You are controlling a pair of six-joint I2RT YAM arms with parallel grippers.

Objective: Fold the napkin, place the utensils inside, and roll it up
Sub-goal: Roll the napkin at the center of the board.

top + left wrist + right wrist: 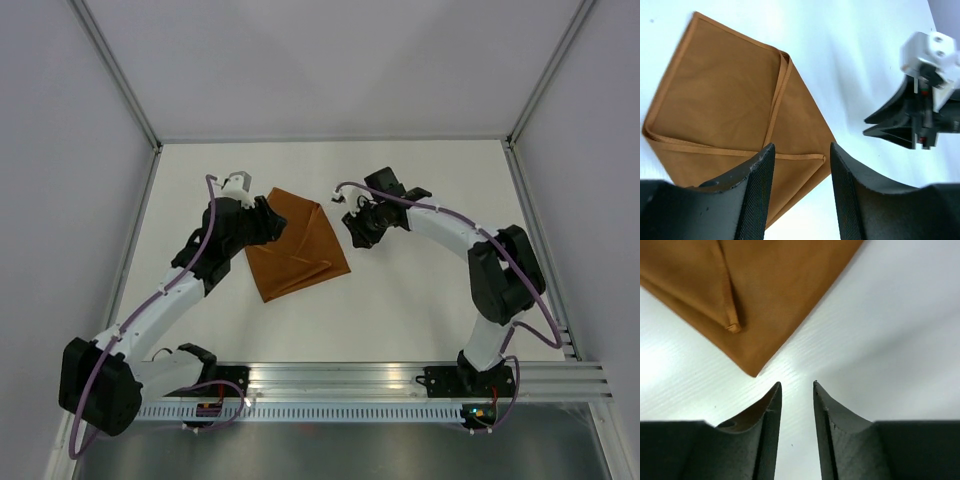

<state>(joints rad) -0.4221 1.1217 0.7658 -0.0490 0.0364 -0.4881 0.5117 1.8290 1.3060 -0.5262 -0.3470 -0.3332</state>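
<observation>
Top external: napkin (pixel 298 245) folded, askew vs table (pixel 420 310).

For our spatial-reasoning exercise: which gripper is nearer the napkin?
Right. The left gripper hangs high over the napkin at its edge; the right gripper sits low, just off a corner, over the table.

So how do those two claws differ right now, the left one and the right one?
The left gripper has its jaws clearly wider apart than the right gripper, whose jaws leave only a narrow gap. The left gripper is above the edge of the napkin; the right gripper is above bare table, just short of a napkin corner. What they share: both are black, two-fingered and hold nothing.
</observation>
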